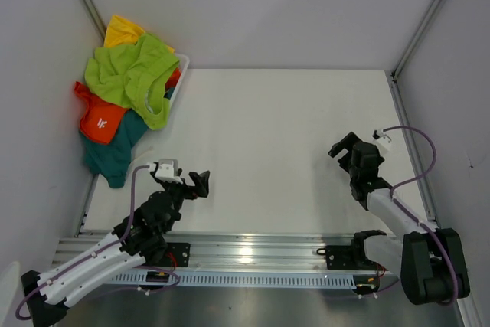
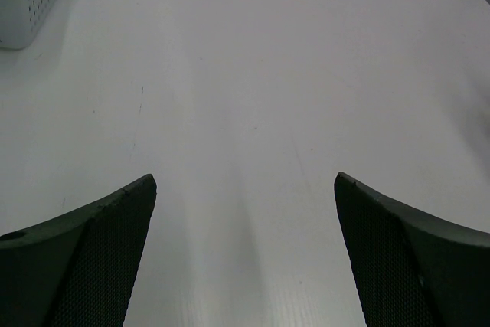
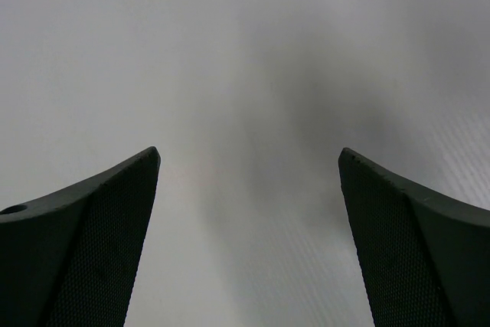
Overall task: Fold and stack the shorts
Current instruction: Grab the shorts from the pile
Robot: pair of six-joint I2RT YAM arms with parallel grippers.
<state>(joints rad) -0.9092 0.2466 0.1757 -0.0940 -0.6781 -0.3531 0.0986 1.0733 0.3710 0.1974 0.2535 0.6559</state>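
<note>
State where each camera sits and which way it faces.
Top external: above and behind, looking down on table; both arms, left end effector, right end effector.
Left wrist: on left arm, facing across table toward basket; own open fingers.
Right wrist: on right arm, facing table surface; own open fingers.
Shared: top and left wrist show basket, lime green shorts.

The white table [image 1: 291, 135] is carrying a mesh basket [image 2: 31, 13] sitting in its far left corner, with shorts [image 1: 126, 74] heaping over it and spilling down along the left edge.
</note>
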